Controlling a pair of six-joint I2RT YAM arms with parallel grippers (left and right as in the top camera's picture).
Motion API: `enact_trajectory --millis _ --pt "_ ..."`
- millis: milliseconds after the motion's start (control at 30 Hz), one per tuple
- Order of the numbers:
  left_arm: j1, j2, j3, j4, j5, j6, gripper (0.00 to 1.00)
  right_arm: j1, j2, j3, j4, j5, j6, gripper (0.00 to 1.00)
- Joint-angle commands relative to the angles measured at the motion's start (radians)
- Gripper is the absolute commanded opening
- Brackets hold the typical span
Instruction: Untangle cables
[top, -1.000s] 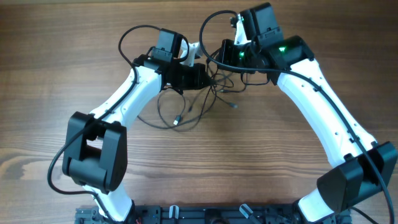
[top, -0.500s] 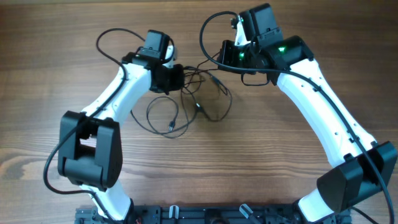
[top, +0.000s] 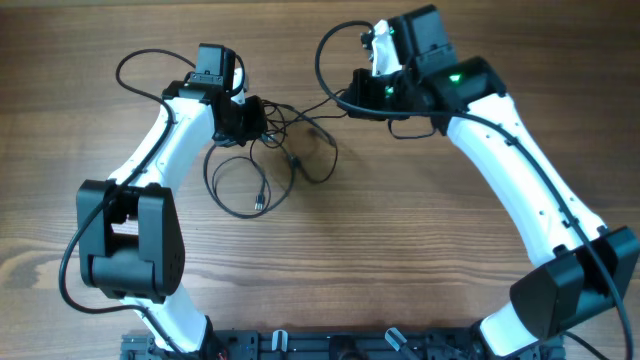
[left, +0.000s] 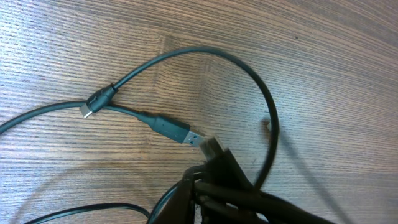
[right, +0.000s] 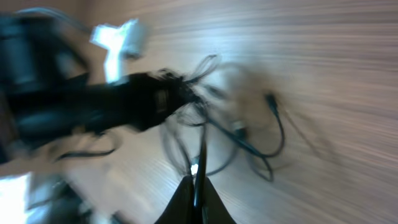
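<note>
Pinching a bunch of thin black flexible cables (left: 165, 126), the left fingers (top: 252, 118) hover over the brown wooden desk (top: 420, 250). Farther right, the right fingers (right: 181, 202) pinch one strand.

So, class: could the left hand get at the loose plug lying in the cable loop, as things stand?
Probably not yet. The left hand is shut on the cables, so it would have to let go first. The plug lies uncovered on the table close by.
</note>
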Motion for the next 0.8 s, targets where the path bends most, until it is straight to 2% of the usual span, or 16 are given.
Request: enact_trajectory --millis 0,100,333,633,767 --pt "0.012 0.023 -0.003 -0.004 -0.069 -0.006 0.04 -0.111 0.003 -0.003 0.031 -0.368 -0.067 0.04" --pt "0.011 0.023 -0.003 -0.003 -0.069 -0.006 0.04 -0.184 0.003 -0.003 0.039 -0.421 -0.064 0.04" --pt "0.011 0.023 -0.003 -0.003 -0.069 -0.006 0.04 -0.317 0.003 -0.003 0.011 -0.404 -0.066 0.04" --pt "0.011 0.023 -0.003 -0.004 -0.064 -0.006 0.04 -0.314 0.004 -0.023 -0.143 0.066 -0.066 0.04" --pt "0.011 0.023 -0.003 -0.002 0.006 0.015 0.04 -0.310 0.004 -0.071 -0.145 0.193 -0.065 0.04"
